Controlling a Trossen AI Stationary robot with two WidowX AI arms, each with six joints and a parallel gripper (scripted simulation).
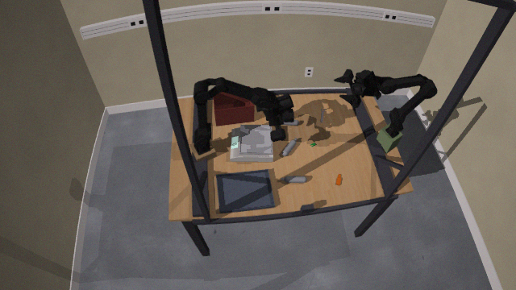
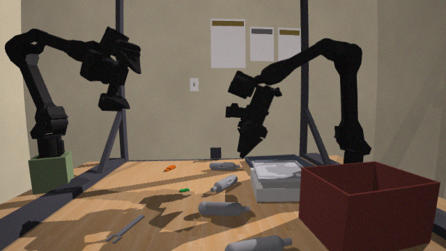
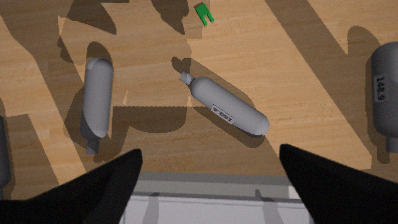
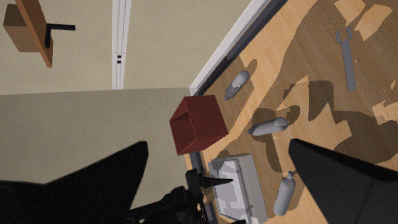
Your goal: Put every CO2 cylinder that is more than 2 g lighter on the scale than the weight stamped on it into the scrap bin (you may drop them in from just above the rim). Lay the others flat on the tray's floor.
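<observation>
Black, jointed arms (image 1: 238, 89) (image 2: 324, 50) (image 4: 175, 200); boxy wrists (image 1: 285, 108) (image 2: 241, 84); tapering, wedge-shaped fingers (image 2: 249, 143); finer details too dark to tell.

dim muted light, hard-edged shadows across the wood tabletop (image 1: 322, 161) (image 2: 139, 181) (image 3: 150, 45) (image 4: 280, 60), sunlit patches between, faint grain, the arms nearly black
</observation>
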